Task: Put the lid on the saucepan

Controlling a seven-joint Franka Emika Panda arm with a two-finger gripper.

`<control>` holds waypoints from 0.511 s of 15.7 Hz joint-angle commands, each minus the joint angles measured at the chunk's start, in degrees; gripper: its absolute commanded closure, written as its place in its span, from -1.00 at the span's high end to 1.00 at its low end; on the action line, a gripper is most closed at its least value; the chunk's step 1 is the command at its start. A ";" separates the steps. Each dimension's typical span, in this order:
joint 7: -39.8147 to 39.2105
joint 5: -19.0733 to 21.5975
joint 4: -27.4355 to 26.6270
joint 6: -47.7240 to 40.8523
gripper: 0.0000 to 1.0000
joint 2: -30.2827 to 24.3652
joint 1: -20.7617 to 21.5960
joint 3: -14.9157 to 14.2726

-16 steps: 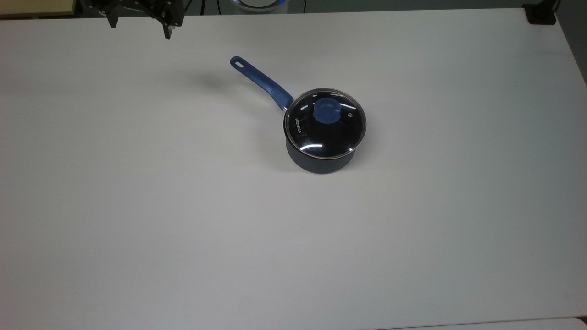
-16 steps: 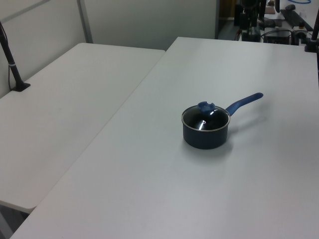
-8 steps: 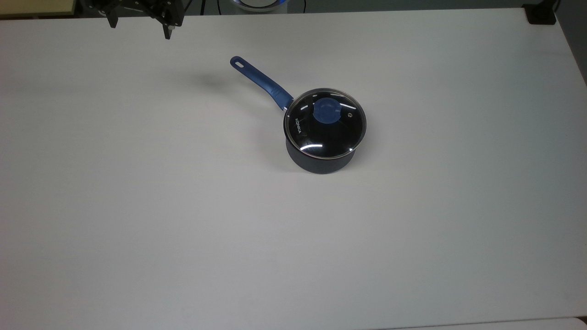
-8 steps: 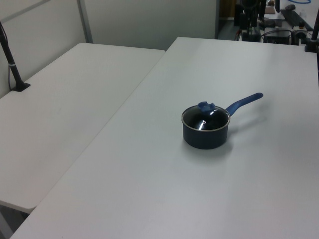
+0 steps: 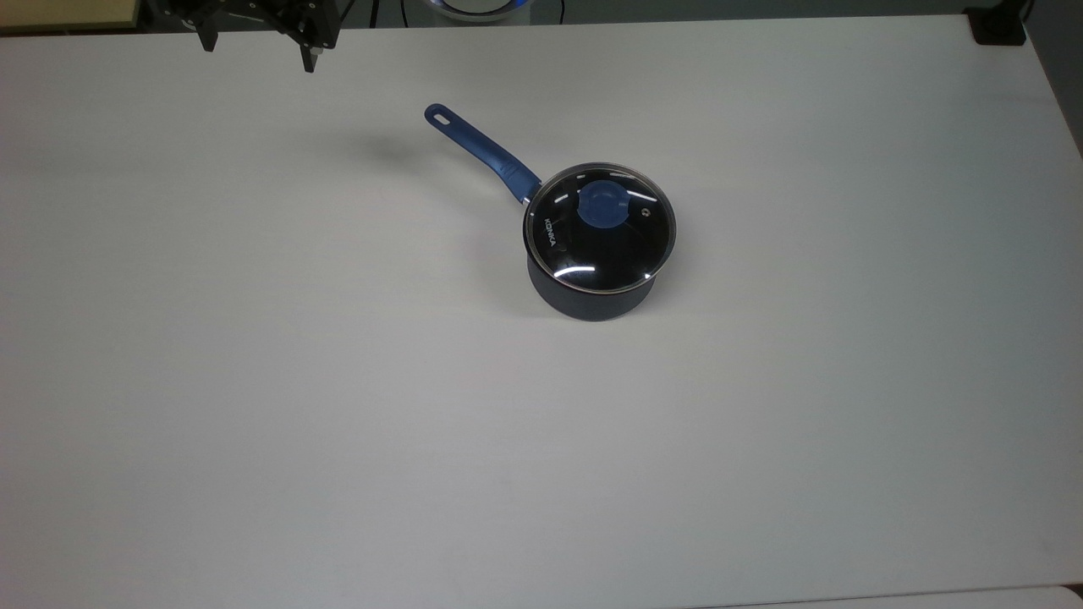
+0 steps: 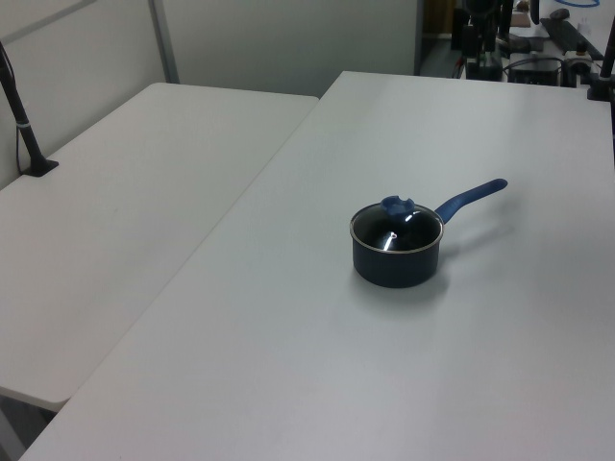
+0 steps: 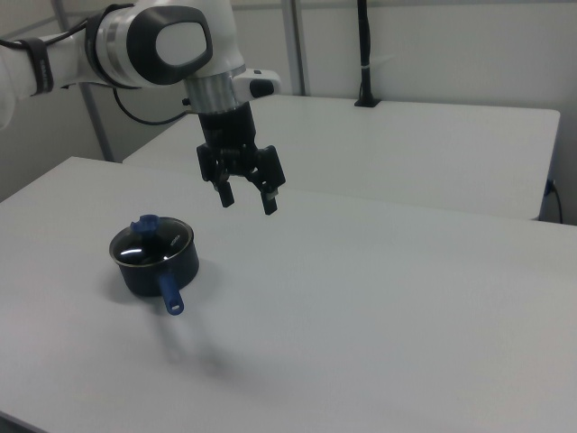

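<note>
The dark navy saucepan (image 5: 592, 296) (image 6: 396, 264) (image 7: 153, 271) stands near the middle of the white table, its long blue handle (image 5: 481, 152) pointing toward the top view's upper left. The glass lid (image 5: 601, 228) (image 6: 397, 226) (image 7: 151, 242) with its blue knob (image 5: 604, 205) sits flat on the saucepan's rim. My gripper (image 5: 258, 52) (image 7: 248, 198) hangs open and empty high above the table, well away from the pan, at the top view's upper left and to the right of the pan in the right view.
The white table (image 5: 338, 381) stretches wide on all sides of the pan. A second white table (image 6: 115, 221) adjoins it on the left view's left. A black post (image 6: 24, 125) is clamped to that table's far edge.
</note>
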 commanded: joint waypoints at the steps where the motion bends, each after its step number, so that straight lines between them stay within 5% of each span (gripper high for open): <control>1: -0.27 -0.88 0.13 0.22 1.00 -0.23 0.21 0.38; 8: 1.57 -0.88 0.13 0.66 1.00 0.91 0.39 0.73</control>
